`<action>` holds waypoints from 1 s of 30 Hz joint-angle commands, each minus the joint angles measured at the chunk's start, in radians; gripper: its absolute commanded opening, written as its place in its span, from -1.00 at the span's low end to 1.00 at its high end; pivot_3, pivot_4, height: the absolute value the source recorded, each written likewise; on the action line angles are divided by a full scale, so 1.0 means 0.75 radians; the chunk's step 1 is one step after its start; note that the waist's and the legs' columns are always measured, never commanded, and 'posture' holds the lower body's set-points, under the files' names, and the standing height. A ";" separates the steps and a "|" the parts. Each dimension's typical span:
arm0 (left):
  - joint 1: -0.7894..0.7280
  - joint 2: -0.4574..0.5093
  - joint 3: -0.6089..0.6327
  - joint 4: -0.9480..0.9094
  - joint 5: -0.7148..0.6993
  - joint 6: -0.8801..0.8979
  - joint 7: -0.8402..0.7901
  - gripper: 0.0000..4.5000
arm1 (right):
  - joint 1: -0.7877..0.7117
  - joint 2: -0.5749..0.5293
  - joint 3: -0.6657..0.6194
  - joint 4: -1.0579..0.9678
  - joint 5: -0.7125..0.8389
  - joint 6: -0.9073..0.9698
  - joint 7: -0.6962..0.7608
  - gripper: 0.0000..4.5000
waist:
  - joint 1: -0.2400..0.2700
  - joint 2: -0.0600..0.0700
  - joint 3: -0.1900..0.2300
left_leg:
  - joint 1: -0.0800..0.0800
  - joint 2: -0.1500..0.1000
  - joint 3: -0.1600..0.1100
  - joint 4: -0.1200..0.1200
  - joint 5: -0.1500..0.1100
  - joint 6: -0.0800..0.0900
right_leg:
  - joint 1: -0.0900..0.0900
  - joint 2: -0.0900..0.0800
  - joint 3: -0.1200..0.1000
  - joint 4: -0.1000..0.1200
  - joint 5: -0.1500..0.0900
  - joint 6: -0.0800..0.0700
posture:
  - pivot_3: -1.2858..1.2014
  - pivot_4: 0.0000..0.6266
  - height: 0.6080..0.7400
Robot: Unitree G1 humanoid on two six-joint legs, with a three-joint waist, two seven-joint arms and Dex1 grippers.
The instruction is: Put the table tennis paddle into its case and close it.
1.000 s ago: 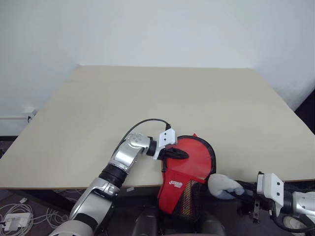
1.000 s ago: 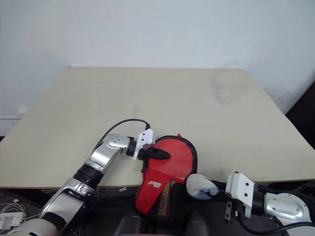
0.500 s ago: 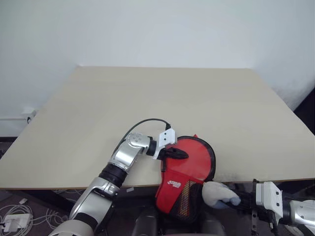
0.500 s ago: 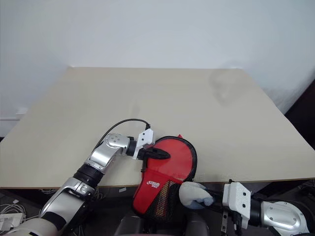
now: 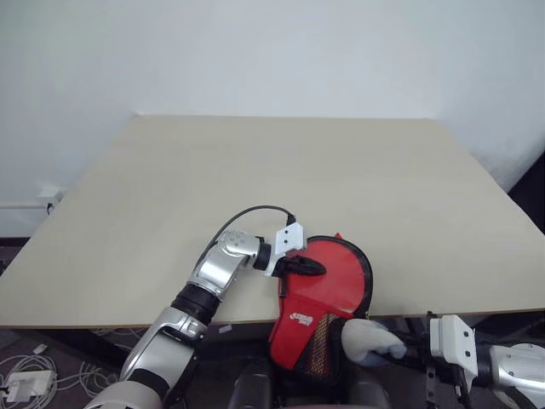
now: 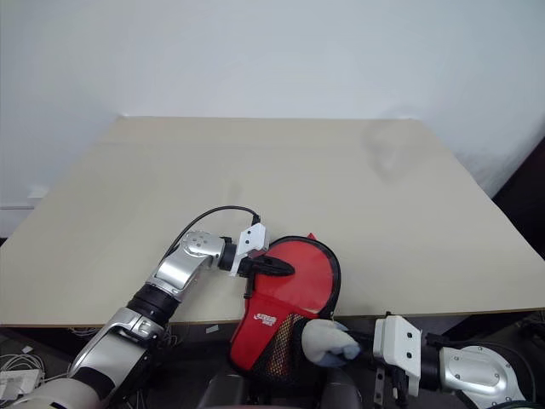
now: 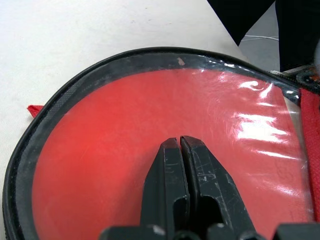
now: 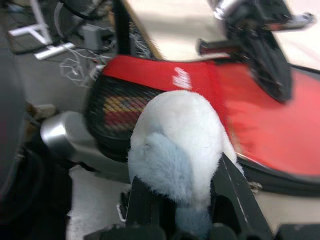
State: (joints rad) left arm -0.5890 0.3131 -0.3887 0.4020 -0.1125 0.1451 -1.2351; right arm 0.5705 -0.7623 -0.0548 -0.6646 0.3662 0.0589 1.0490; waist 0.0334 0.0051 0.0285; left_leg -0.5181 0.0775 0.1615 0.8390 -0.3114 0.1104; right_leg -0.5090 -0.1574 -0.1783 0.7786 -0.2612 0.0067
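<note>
Head views: the case [image 5: 322,294] lies at the table [image 5: 255,179] near edge, round end on the top, mesh handle end hanging off toward the robot. Left gripper [image 5: 317,267], fingers together, presses the round panel.

Left wrist view: red paddle [image 7: 150,165] face shows under the clear plastic.

Right wrist view: right gripper [image 8: 192,200] is clamped on the plush charm [image 8: 180,145], just beside the case's overhanging end

One case [image 5: 328,285], one plush-ball charm [image 5: 368,342] and one table [image 5: 255,179] are in sight.
</note>
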 commanded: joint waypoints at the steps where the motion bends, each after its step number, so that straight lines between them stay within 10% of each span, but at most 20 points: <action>1: 0.017 0.009 -0.022 0.003 0.034 0.020 0.002 -1.00 | 0.055 -0.036 0.028 -0.091 0.025 -0.028 0.048 -0.90 | 0.000 0.000 0.000 | 0.000 0.000 0.000 0.000 0.000 0.000 | 0.000 0.000 0.000 0.000 0.000 0.000 | 0.03 -1.00 -0.30; 17: 0.014 0.004 -0.022 0.003 0.037 0.024 0.004 -1.00 | 0.155 -0.113 0.160 -0.119 -0.072 -0.155 0.063 -0.90 | 0.000 0.000 0.000 | 0.000 0.000 0.000 0.000 -0.002 0.003 | 0.000 -0.001 0.000 0.000 0.000 0.000 | 0.03 -1.00 -0.30; 26: 0.023 -0.002 -0.008 0.001 0.032 0.047 0.033 -1.00 | -0.110 -0.177 0.107 -0.063 -0.082 0.202 -0.051 -0.90 | 0.001 0.000 0.000 | 0.000 0.000 0.000 0.000 -0.002 0.003 | 0.000 -0.001 0.001 0.000 0.000 0.000 | 0.03 -1.00 -0.30; 30: 0.030 0.005 -0.003 0.001 0.032 0.040 0.037 -1.00 | -0.213 -0.236 0.025 -0.135 0.099 0.402 -0.028 -0.14 | 0.000 0.000 0.000 | 0.000 0.000 0.000 0.001 -0.002 0.003 | 0.000 -0.001 0.001 0.000 0.000 0.000 | 0.03 -1.00 -0.30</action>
State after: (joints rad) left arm -0.5820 0.3088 -0.3808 0.3919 -0.1095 0.1646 -1.2116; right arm 0.4361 -0.9207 0.0180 -0.7190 0.3733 0.3116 1.0231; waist 0.0335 0.0051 0.0285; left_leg -0.5182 0.0773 0.1615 0.8401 -0.3131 0.1125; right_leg -0.5089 -0.1585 -0.1777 0.7786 -0.2612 0.0067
